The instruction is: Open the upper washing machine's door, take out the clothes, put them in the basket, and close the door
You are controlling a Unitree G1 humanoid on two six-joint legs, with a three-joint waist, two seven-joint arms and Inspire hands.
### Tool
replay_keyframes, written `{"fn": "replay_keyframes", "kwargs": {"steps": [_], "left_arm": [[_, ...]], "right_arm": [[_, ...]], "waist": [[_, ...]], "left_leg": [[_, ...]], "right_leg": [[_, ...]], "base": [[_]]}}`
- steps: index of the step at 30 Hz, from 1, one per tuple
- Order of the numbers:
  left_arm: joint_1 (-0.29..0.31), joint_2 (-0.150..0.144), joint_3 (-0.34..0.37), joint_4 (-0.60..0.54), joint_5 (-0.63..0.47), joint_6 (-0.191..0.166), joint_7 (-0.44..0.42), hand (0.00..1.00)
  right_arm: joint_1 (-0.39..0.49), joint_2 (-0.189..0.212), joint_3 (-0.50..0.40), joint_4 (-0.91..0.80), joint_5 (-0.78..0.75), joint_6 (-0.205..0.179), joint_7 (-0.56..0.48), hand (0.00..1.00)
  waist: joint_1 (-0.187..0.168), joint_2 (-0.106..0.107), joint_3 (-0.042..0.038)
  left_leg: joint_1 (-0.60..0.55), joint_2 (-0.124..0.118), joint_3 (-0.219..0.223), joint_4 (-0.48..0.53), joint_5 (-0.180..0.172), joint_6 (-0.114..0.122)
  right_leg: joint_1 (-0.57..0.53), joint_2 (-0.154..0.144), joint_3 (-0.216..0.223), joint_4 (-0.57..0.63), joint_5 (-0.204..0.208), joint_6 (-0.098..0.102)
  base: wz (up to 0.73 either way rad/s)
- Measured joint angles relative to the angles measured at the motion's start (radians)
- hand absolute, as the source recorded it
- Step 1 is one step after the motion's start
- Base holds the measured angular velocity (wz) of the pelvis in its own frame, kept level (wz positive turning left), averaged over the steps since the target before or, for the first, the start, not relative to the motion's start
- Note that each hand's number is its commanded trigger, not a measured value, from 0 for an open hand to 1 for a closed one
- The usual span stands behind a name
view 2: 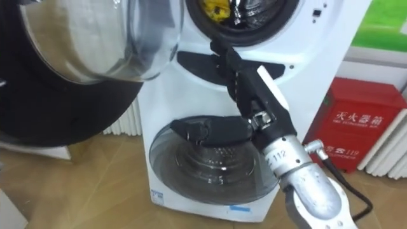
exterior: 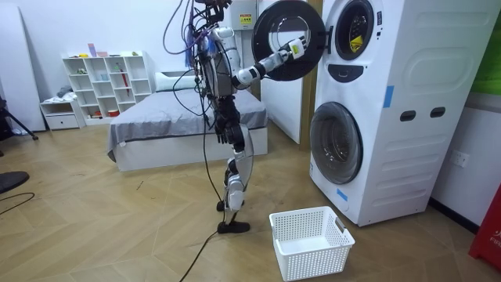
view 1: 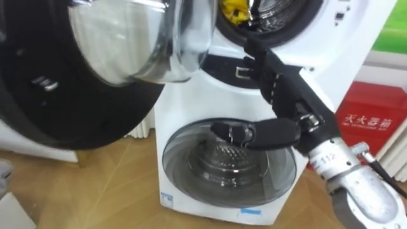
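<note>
Front of a stacked white washing machine (exterior: 391, 102), seen from the robot's head. At left, the upper round door (view 1: 63, 108) stands swung open, its glass bowl facing the viewer. Right of it, in the open upper drum, lies a yellow garment (view 1: 234, 9), still inside the machine and held by no hand. The right hand (view 1: 289, 95) rises from lower right, fingers straight and apart, thumb spread out to the left, empty; its fingertips reach the lower rim of the drum opening, just below the garment, though contact cannot be judged. Behind the thumb sits the closed lower door (view 1: 229, 162). At far right stands a red box (view 1: 372, 117). In the room view, a white basket (exterior: 311, 241) rests on the floor between robot and machine.
</note>
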Motion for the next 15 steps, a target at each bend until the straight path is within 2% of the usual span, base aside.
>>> {"fn": "replay_keyframes", "kwargs": {"steps": [1,2,3,4,5,6,7,9,10,13,14,15], "left_arm": [[0.003,0.0,0.007,0.001,0.0,0.0,-0.002,0.0],[0.008,0.004,0.013,0.005,-0.001,-0.002,-0.003,0.0],[0.005,0.002,0.015,0.007,-0.001,-0.011,-0.003,0.0],[0.005,-0.001,0.022,0.006,0.0,-0.02,-0.005,0.0],[0.014,-0.002,0.027,0.007,0.0,-0.022,-0.006,0.0],[0.042,-0.002,0.051,0.008,-0.001,-0.022,-0.008,0.0],[0.065,0.003,0.061,0.009,-0.004,-0.021,-0.015,0.0],[0.069,0.012,0.063,0.008,-0.017,-0.02,-0.027,0.0],[0.061,0.011,0.063,0.005,-0.019,-0.022,-0.027,0.0],[0.028,0.012,0.062,0.0,-0.021,-0.029,-0.029,0.0],[0.014,0.015,0.062,0.0,-0.033,-0.03,-0.029,0.0],[-0.005,0.018,0.062,0.0,-0.042,-0.031,-0.029,0.0]], "right_arm": [[-0.002,0.002,0.0,-0.005,0.0,-0.002,-0.003,0.0],[-0.006,0.005,-0.005,-0.005,0.011,-0.007,-0.014,0.0],[-0.006,0.002,-0.015,0.0,0.014,-0.006,-0.026,0.0],[-0.008,-0.007,-0.033,0.001,0.02,-0.003,-0.027,0.0],[-0.006,-0.008,-0.041,0.001,0.028,-0.002,-0.027,0.0],[0.001,-0.008,-0.048,-0.002,0.035,-0.002,-0.027,0.0],[0.004,-0.008,-0.051,-0.004,0.036,-0.001,-0.032,0.0],[0.002,-0.009,-0.051,-0.005,0.038,-0.002,-0.046,0.0],[0.002,-0.01,-0.053,-0.005,0.031,-0.005,-0.053,0.0],[-0.002,-0.01,-0.055,-0.004,0.032,-0.006,-0.077,0.0],[0.0,-0.009,-0.055,-0.005,0.03,-0.007,-0.093,0.0],[0.001,-0.01,-0.055,-0.005,0.017,-0.007,-0.107,0.0]], "waist": [[-0.004,-0.002,0.0008],[-0.026,-0.011,0.0111],[-0.02,-0.022,0.012],[0.0,-0.022,0.0092],[0.014,-0.015,0.011],[0.027,-0.014,0.0027],[0.026,-0.018,-0.0042],[0.02,-0.03,-0.008],[0.007,-0.028,-0.0066],[-0.004,-0.013,-0.0001],[-0.007,-0.004,0.0006],[-0.016,0.006,0.0052]], "left_leg": [[-0.015,-0.001,0.003,0.025,0.004,-0.005],[-0.081,-0.005,0.006,0.122,0.017,-0.018],[-0.134,-0.017,0.004,0.104,0.017,-0.019],[-0.172,-0.026,0.003,0.007,0.053,-0.028],[-0.185,-0.024,0.003,-0.013,0.094,-0.02],[-0.189,-0.022,0.006,-0.029,0.141,-0.01],[-0.168,-0.029,0.016,-0.037,0.178,0.031],[-0.159,-0.046,0.027,-0.028,0.162,0.051],[-0.159,-0.054,0.03,-0.011,0.148,0.059],[-0.156,-0.062,0.046,0.02,0.114,0.071],[-0.149,-0.067,0.059,0.015,0.097,0.078],[-0.133,-0.081,0.064,0.008,0.09,0.088]], "right_leg": [[0.001,-0.001,-0.002,-0.002,-0.001,-0.002],[0.012,-0.004,0.011,-0.01,-0.004,-0.008],[0.017,-0.014,0.021,-0.014,-0.016,-0.016],[0.017,-0.015,0.036,-0.014,-0.022,-0.009],[0.018,-0.015,0.045,-0.015,-0.028,-0.002],[0.03,-0.016,0.059,-0.015,-0.041,0.011],[0.04,-0.022,0.067,-0.015,-0.045,0.024],[0.051,-0.045,0.057,-0.02,-0.048,0.035],[0.063,-0.054,0.056,-0.022,-0.05,0.041],[0.066,-0.072,0.069,0.007,-0.059,0.058],[0.06,-0.085,0.07,0.043,-0.069,0.076],[0.047,-0.105,0.069,0.1,-0.077,0.09]], "base": [[0.52],[0.66],[0.46],[0.0],[-0.37],[-0.35],[-0.29],[-0.07],[0.08],[-0.04],[-0.1],[0.0]]}}
